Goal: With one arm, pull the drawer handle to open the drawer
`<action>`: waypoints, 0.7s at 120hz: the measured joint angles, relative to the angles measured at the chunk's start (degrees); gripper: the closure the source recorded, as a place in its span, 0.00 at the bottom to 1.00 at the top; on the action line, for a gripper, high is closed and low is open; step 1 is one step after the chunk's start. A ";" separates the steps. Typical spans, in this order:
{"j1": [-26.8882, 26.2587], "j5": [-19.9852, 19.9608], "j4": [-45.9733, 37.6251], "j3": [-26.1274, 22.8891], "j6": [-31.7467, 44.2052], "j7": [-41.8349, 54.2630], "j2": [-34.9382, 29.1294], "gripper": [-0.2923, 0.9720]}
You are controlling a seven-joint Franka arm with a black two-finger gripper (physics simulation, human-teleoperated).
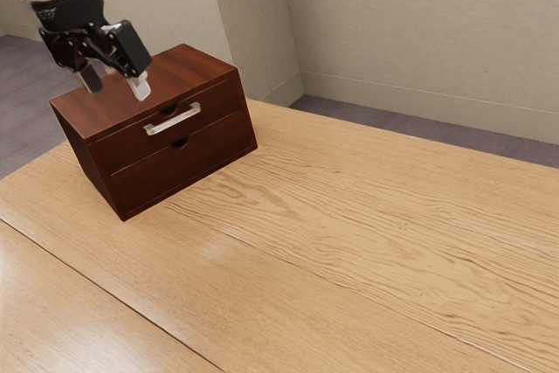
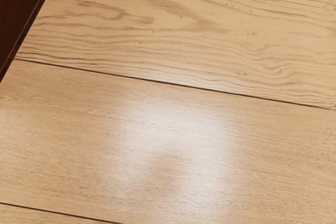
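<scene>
We hold our gripper [image 1: 115, 85] just above the top of the dark wooden cabinet [image 1: 175, 155], with its fingers apart and nothing between them. The cabinet stands near the table's [image 1: 367, 242] far corner, at the exterior view's left. The silver handle [image 1: 172, 119] is on the upper drawer [image 1: 205, 111], whose front sits flush with the cabinet.

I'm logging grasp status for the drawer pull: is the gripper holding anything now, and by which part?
Nothing is held. The gripper hangs open above the cabinet, not touching the drawer handle.
</scene>
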 joint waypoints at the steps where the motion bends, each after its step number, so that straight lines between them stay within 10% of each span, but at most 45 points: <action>1: -0.03 -0.09 0.25 -0.17 -0.03 0.03 0.01 0.23; 30: -4.95 -0.83 1.76 -0.70 1.68 0.73 8.01 0.23; 84: -4.65 13.81 -6.66 -3.02 4.94 2.65 5.48 0.23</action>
